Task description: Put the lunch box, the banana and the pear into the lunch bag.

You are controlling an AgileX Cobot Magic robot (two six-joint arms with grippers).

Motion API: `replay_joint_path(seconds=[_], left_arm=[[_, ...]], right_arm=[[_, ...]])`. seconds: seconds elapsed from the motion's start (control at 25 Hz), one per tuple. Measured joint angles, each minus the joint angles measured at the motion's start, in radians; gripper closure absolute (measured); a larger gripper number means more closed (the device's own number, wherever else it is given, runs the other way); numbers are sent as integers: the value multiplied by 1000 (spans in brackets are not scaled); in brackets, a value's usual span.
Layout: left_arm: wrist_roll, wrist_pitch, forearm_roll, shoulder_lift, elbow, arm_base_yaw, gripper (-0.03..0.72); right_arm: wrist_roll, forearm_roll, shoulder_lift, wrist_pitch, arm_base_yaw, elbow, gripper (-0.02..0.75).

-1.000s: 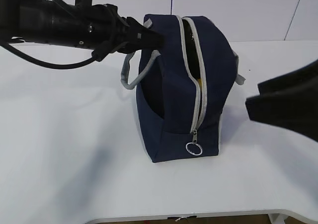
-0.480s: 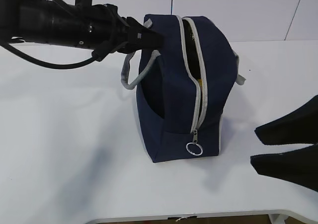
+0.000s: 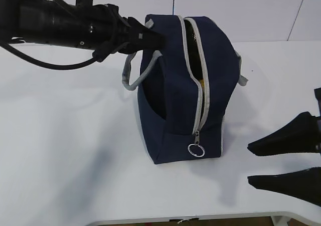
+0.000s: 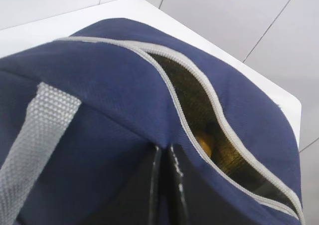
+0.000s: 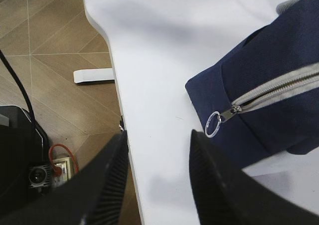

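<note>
The navy lunch bag (image 3: 170, 110) stands on the white table with its grey zipper partly undone along the top. My left gripper (image 3: 153, 38) is shut on a fold of fabric at the bag's upper left edge; the left wrist view shows the gripper (image 4: 164, 150) pinching the lunch bag (image 4: 114, 100). Through the zipper gap a yellow patch (image 4: 204, 137) shows; I cannot tell whether it is the banana or the pear. The lunch box is hidden. My right gripper (image 3: 249, 164) stands open to the right of the bag, well above the table near its front edge, holding nothing.
The zipper's ring pull (image 3: 196, 150) hangs at the bag's near lower end, also seen as the ring pull (image 5: 213, 124) ahead of my open right gripper (image 5: 158, 135). A grey handle (image 3: 131, 75) loops out on the left. The table edge (image 5: 122, 130) runs under the right gripper.
The right gripper has dropped lower and nearer the front right of the table, with its jaws now showing apart. The left gripper and the bag have not moved.
</note>
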Motion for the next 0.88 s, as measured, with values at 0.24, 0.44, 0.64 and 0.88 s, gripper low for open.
replay_joint_path(seconds=[0.24,0.44,0.64,0.88], left_arm=[[0,0,0,0,0,0,706],[0,0,-2,0,0,0,706],[0,0,-2,0,0,0,706],[0,25,20,0,0,0,704]], right_arm=[[-50,67,125,-44,0,0,386],[-97,86,188,-88,0,0,385],[-169,91,232,-122,0,0,385],[-192,93,259,-142,0,0,384]])
